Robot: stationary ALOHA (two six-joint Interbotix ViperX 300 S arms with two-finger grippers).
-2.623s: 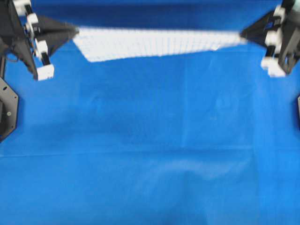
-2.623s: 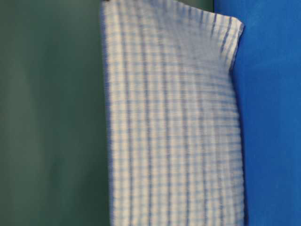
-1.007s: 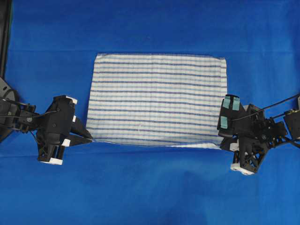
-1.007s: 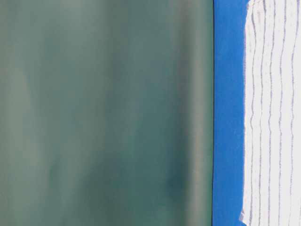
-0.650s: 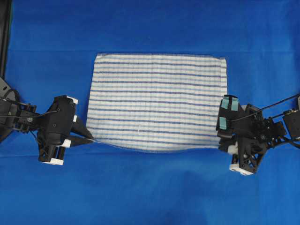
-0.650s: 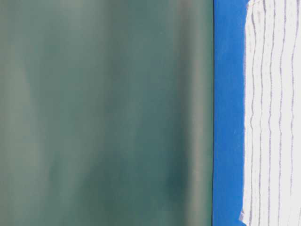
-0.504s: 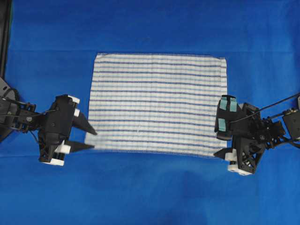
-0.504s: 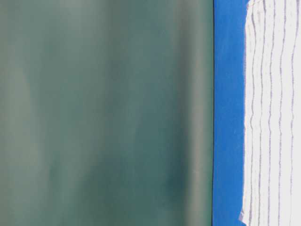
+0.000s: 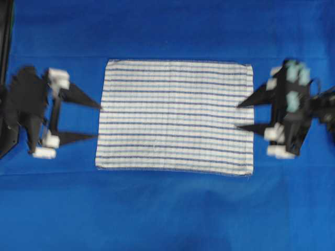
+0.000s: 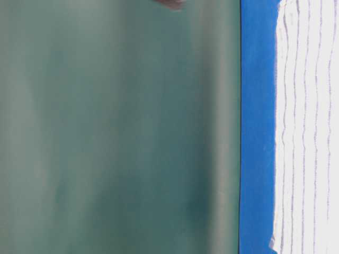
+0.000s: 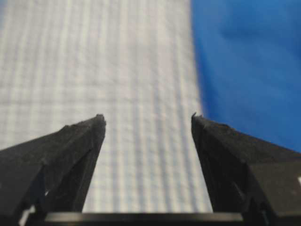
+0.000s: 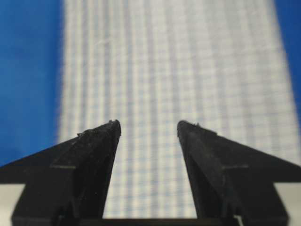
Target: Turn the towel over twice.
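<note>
Blue cloth is covering the bench (image 9: 167, 209), and on it the towel (image 9: 175, 117) is lying flat, spread out as a rectangle with its plainly striped side showing in the overhead view.

Nearest in the left wrist view, the two black fingers (image 11: 70, 150) of the left gripper (image 11: 148, 117) are standing wide apart with nothing between them; just past their tips the towel (image 11: 117, 70) is stretching away toward 12 o'clock, its edge meeting the blue cloth at about 1 o'clock. In the right wrist view the right gripper (image 12: 148, 125) is likewise gaping, empty, with the towel (image 12: 178, 70) running off toward 12 o'clock and blue cloth showing at 10 o'clock.

From overhead, the left gripper (image 9: 98, 121) is sitting at the towel's 9 o'clock side, its fingertips at or just beside the left edge; blur is making contact impossible to judge. The right gripper (image 9: 238, 116) is sitting at the 3 o'clock side, its tips reaching just over the right edge. Both are pointing inward at the towel's middle.

In the table-level view the towel (image 10: 307, 127) is lying flat on the blue cloth, with a green backdrop (image 10: 116, 127) beyond.
</note>
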